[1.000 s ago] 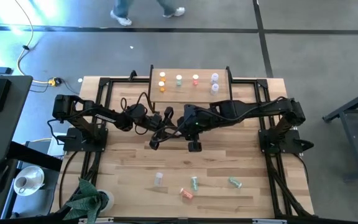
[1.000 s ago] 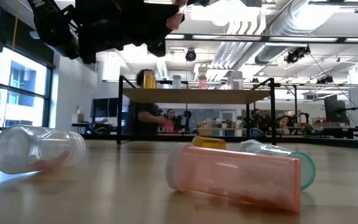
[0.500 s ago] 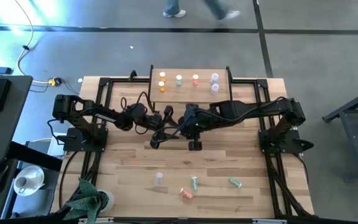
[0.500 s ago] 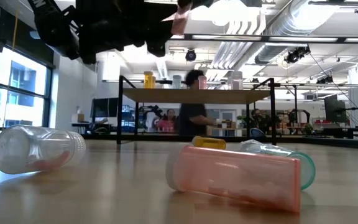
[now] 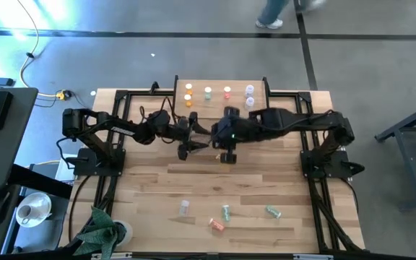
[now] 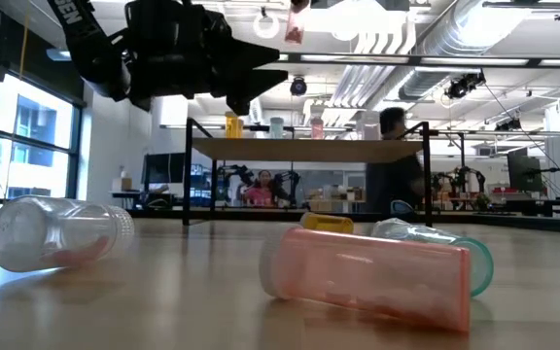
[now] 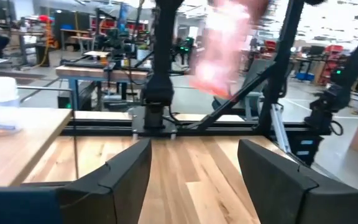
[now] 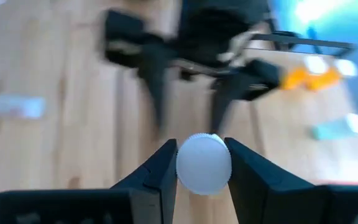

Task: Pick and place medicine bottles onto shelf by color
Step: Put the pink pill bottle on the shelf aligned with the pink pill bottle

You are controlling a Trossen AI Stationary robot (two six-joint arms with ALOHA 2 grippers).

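Observation:
My right gripper (image 5: 227, 153) hangs high over the table's middle, shut on a pink-red medicine bottle (image 7: 229, 43) with a white cap. The bottle also shows at the top of the low view (image 6: 295, 21). My left gripper (image 7: 194, 155) stands open beside it, level, with nothing between its fingers. The shelf (image 5: 219, 105) at the far edge carries upright orange (image 5: 188, 94), green (image 5: 208, 92), pink (image 5: 227, 92) and clear (image 5: 249, 96) bottles. On the near tabletop lie a clear bottle (image 5: 185, 207), a pink one (image 5: 217, 224) and two green ones (image 5: 225, 212) on their sides. My right gripper pinches the bottle's white cap (image 8: 204, 165) by its round side, between the two fingers. The fingers slant down from the table's right. The cap's top faces the wrist camera and hides the body. The bottle is lifted clear, high above the table.
Black frame rails run along the table's left and right sides. A green cloth (image 5: 101, 230) lies at the near left corner. People move about in the room behind the shelf (image 6: 309, 148). Bare wood lies between the arms and the near bottles.
My left gripper has let go of the pink bottle, opened and swung toward the far edge. My right gripper has risen and gone toward the shelf with the bottle, which stays clear of the table.

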